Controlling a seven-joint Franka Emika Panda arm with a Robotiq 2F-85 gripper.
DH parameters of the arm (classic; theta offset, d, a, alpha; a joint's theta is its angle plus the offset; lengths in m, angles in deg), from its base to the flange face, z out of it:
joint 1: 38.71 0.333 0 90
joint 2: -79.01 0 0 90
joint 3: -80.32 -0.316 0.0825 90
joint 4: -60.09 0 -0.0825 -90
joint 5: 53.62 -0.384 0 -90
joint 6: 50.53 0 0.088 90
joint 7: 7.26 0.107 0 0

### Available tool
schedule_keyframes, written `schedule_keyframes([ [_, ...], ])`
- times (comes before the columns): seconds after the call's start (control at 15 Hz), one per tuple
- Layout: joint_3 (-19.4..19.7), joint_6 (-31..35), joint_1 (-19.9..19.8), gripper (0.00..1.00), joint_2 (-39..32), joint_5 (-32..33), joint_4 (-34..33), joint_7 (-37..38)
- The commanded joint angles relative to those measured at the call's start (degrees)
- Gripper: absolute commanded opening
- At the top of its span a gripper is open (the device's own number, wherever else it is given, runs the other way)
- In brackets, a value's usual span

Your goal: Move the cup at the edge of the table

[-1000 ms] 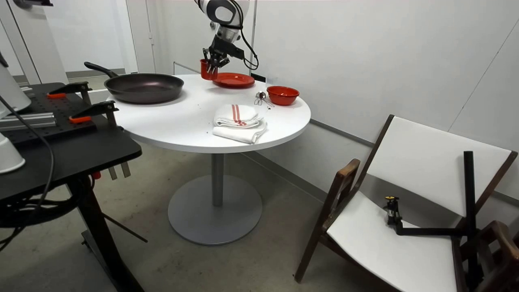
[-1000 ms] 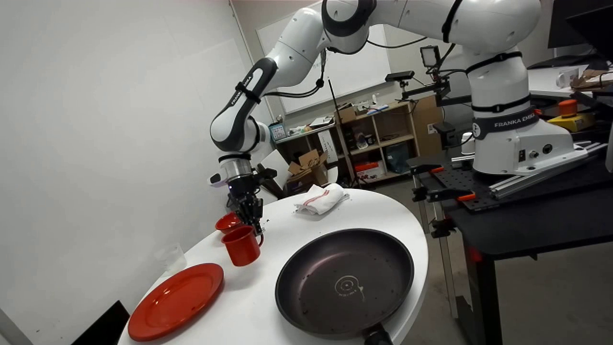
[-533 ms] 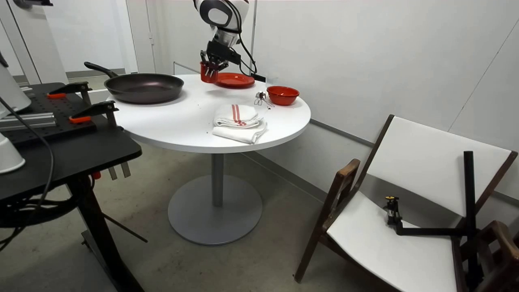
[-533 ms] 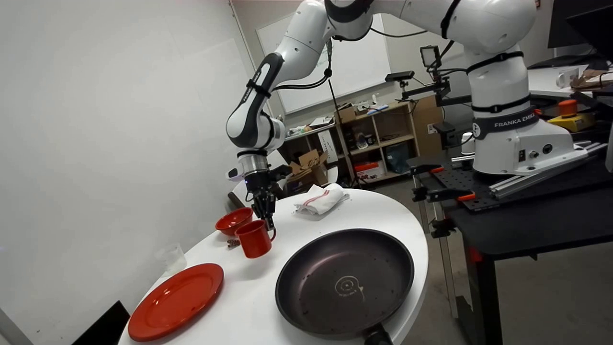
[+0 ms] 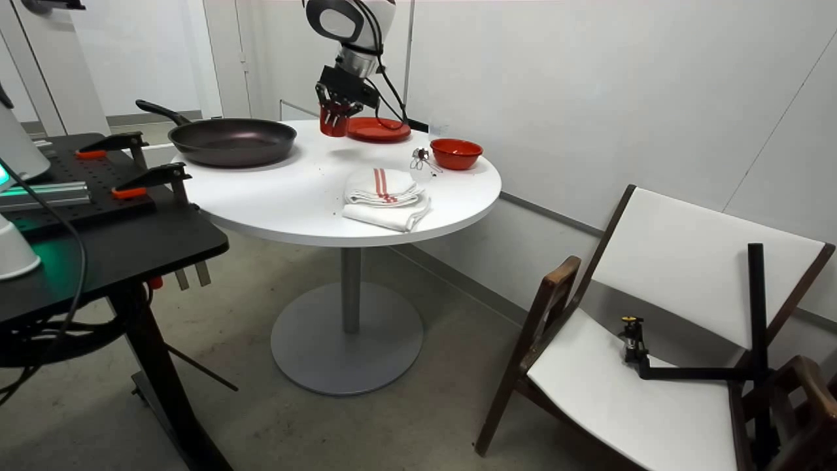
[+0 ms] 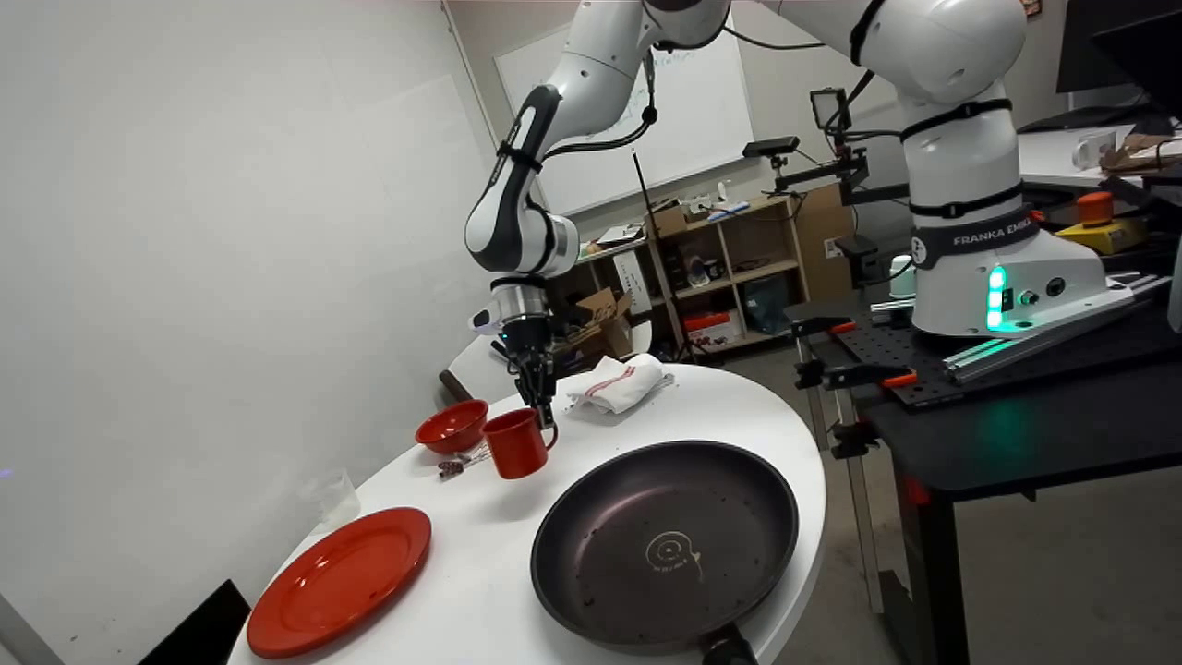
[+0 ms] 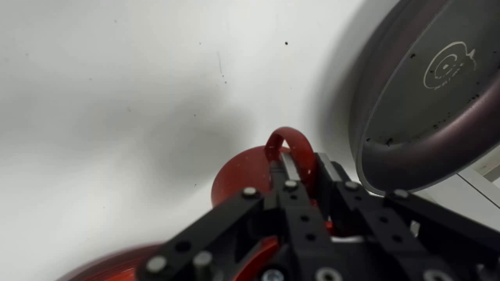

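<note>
The cup (image 6: 515,447) is a small red mug, held above the white round table (image 6: 462,591) with its shadow on the top below. It is upright or slightly tilted, between the red plate and the black pan in an exterior view. My gripper (image 7: 306,166) is shut on the cup's handle in the wrist view, one finger inside the loop and one outside. The cup body (image 7: 242,171) shows beside the fingers, partly hidden by them. In an exterior view the gripper (image 5: 335,119) covers part of the cup (image 5: 332,129).
The black pan (image 6: 665,554) stands close to the cup. The flat red plate (image 6: 342,582), the red bowl (image 6: 452,428), a whisk (image 5: 422,157) and a folded white towel (image 5: 382,196) lie on the table. A dark stand (image 5: 131,242) and a chair (image 5: 641,386) are nearby.
The gripper and cup have moved together, away from the red plate and bowl, rightward in an exterior view. The arm's base light has turned green. The grip looks unchanged.
</note>
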Motion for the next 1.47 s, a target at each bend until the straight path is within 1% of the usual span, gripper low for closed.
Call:
schedule_keyframes([
  [0.0,0.4,2.9,-1.0,0.04,5.3,-4.0,7.2,-1.8],
  [0.6,2.6,5.1,-1.6,0.04,10.1,-9.6,15.5,-2.2],
  [1.4,7.5,9.5,-0.4,0.04,15.4,-17.3,25.9,-2.5],
])
